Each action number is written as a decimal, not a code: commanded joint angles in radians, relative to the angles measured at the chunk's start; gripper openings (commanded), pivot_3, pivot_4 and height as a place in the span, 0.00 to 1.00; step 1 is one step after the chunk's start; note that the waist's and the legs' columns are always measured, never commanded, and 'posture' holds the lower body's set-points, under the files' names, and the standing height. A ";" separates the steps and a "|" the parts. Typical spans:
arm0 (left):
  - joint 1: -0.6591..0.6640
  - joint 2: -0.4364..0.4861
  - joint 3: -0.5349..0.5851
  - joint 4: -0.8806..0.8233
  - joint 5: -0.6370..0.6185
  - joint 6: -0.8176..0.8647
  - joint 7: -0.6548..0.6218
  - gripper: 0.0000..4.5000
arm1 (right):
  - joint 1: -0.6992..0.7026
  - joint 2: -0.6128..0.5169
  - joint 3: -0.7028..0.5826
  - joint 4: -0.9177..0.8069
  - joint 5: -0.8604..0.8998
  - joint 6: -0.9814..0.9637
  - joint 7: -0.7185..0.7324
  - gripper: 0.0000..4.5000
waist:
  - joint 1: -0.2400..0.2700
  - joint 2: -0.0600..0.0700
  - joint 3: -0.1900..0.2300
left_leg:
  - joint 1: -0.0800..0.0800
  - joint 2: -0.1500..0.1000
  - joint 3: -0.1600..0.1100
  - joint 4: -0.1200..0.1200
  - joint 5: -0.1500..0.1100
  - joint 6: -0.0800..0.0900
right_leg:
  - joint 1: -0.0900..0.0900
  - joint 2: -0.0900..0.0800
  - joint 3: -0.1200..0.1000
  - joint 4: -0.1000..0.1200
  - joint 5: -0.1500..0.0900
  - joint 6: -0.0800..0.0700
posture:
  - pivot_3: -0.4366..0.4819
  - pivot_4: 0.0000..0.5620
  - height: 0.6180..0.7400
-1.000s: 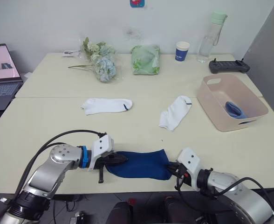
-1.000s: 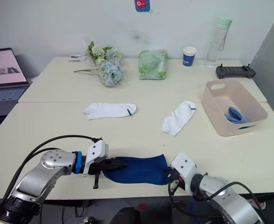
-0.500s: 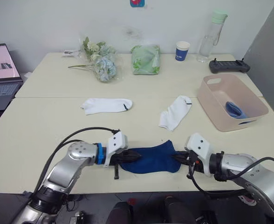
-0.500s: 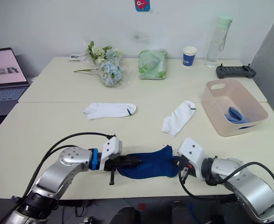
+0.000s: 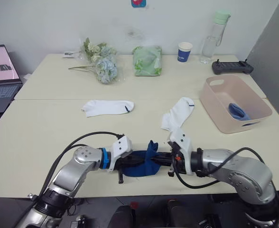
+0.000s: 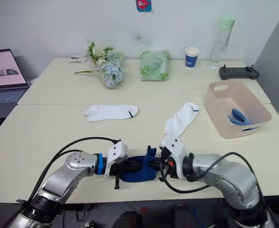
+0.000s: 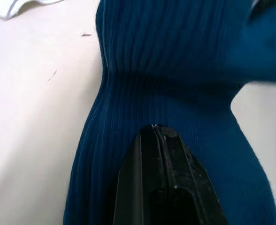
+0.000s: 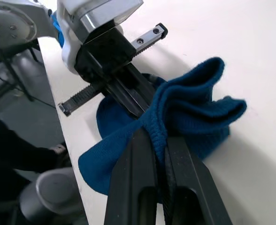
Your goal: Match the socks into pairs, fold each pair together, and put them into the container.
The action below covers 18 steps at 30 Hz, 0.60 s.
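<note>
Low in the frame near the tabletop [image 5: 44, 128] front edge, your left pincer [image 5: 138, 161] presses on and right pincer [image 5: 159, 160] clamps the bunched navy sock [image 5: 145, 164], with the pink container [image 5: 225, 109] at right

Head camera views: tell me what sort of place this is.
Probably an office or lab workspace: pale tables pushed together against a plain wall, an open laptop at one side, and a handheld controller beside a water bottle.
</note>
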 commanded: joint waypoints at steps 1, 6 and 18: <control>0.009 0.067 0.048 -0.023 -0.025 0.022 -0.043 0.00 | -0.032 0.021 0.006 0.021 0.024 0.025 -0.010 0.01 | 0.000 0.000 0.000 | -0.001 0.000 0.000 0.000 0.000 0.000 | -0.001 0.000 0.000 0.000 0.000 0.000 | 0.48 0.27 1.00; 0.021 0.047 -0.004 0.033 0.022 -0.018 -0.023 0.00 | -0.073 0.090 0.031 0.118 0.020 0.048 -0.027 0.01 | 0.000 0.000 0.000 | 0.000 0.000 0.000 0.000 0.000 0.000 | -0.001 0.000 0.000 0.000 0.000 0.000 | 0.48 0.27 1.00; 0.016 0.063 0.065 0.094 0.019 -0.036 -0.001 0.00 | -0.125 0.173 0.020 0.146 0.030 0.050 -0.064 0.26 | 0.000 0.001 0.000 | 0.000 0.000 0.000 0.000 0.000 0.000 | -0.001 -0.001 0.000 0.000 0.000 0.000 | 0.48 0.27 1.00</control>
